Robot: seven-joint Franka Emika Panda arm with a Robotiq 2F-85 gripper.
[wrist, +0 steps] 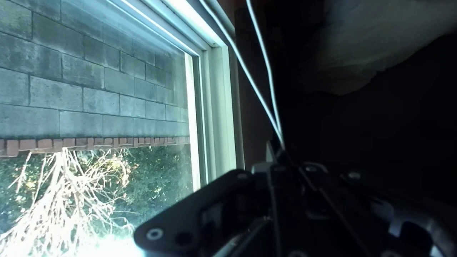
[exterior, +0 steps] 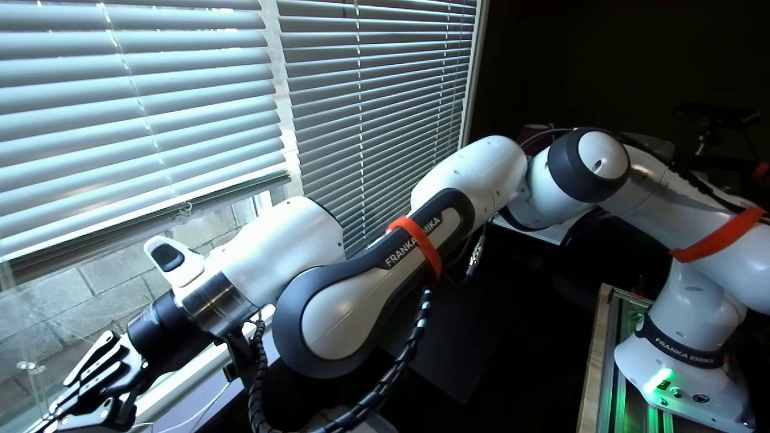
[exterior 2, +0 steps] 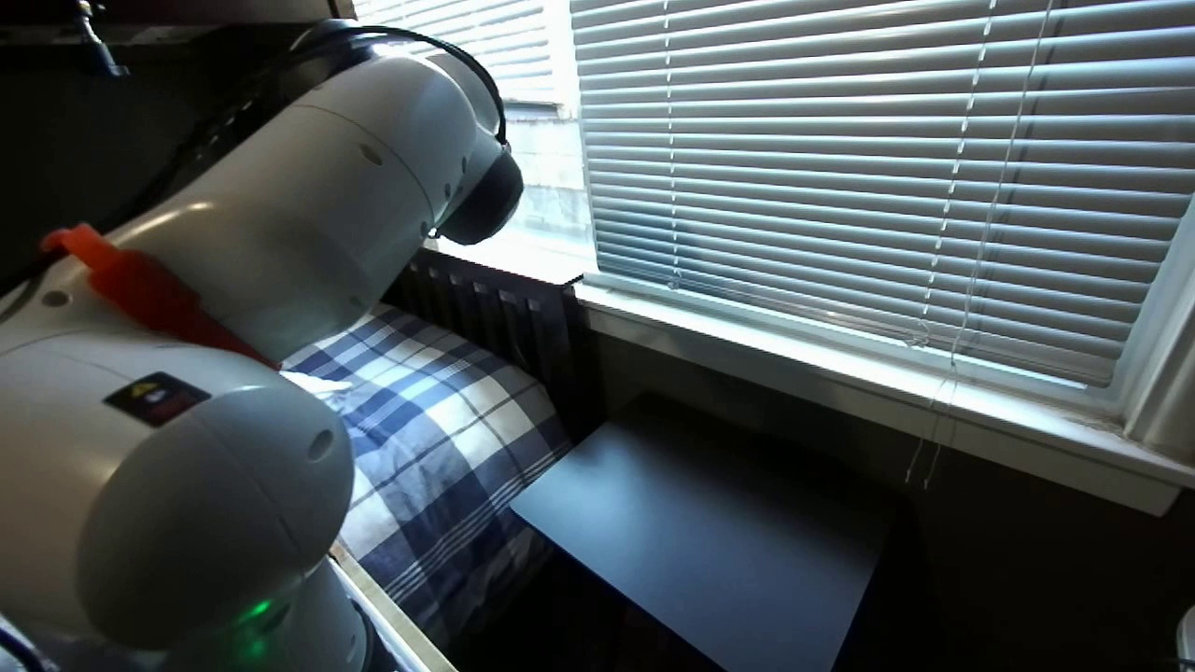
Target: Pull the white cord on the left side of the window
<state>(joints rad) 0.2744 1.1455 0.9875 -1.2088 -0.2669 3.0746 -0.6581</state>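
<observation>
The window has a white frame and white slat blinds. The blinds hang part way down over the left pane, with grey brick outside. The window's frame also shows in the wrist view. My gripper is low in front of the glass at the lower left. In the wrist view, two strands of the white cord run down and meet between the fingertips of my gripper. The fingers look closed together on it. The tips are dark, and the cord's end is hidden there.
A lowered blind with another thin cord covers the neighbouring pane above a white sill. Below stand a dark flat-topped table, a black slatted rail and a bed with a plaid cover.
</observation>
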